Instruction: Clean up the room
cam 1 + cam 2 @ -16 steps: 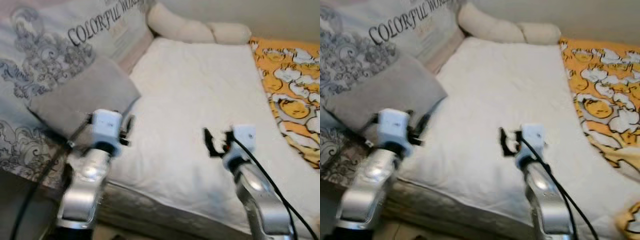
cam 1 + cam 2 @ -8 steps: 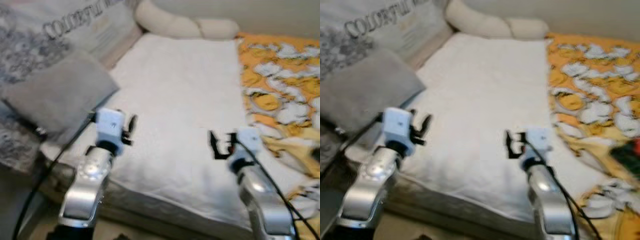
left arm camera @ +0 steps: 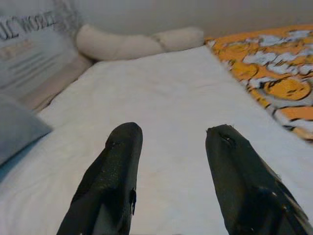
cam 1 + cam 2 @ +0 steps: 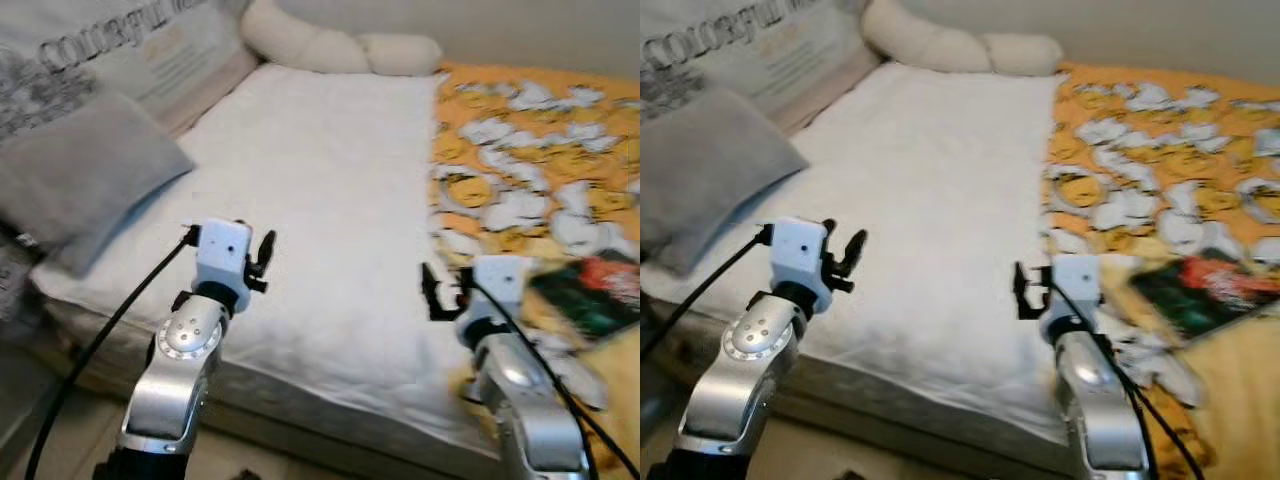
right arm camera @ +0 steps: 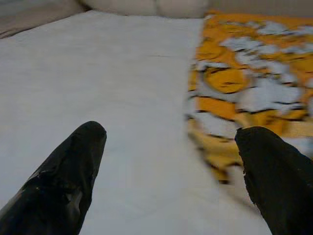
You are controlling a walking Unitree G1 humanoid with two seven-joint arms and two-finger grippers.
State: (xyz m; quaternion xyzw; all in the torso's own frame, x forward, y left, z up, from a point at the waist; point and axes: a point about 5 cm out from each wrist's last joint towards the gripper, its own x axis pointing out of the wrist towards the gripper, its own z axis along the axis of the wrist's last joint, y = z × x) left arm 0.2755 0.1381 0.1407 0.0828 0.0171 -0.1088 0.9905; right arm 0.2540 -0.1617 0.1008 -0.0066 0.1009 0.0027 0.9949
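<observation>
Standing before the bed, both silver arms reach over a white quilted mattress cover (image 4: 330,180). From the head views, an orange blanket with white cartoon figures (image 4: 530,170) covers the right side, rumpled near the edge, and a dark green and red flat book-like thing (image 4: 590,290) lies on it. A grey soft pillow (image 4: 80,175) rests on the left, a cream long bolster (image 4: 330,48) at the far end.

Left wrist view: the left gripper (image 3: 171,166) is parted, holding nothing, above the white cover.

Right wrist view: the right gripper (image 5: 171,166) is spread wide, empty, over the border of white cover and orange blanket.
</observation>
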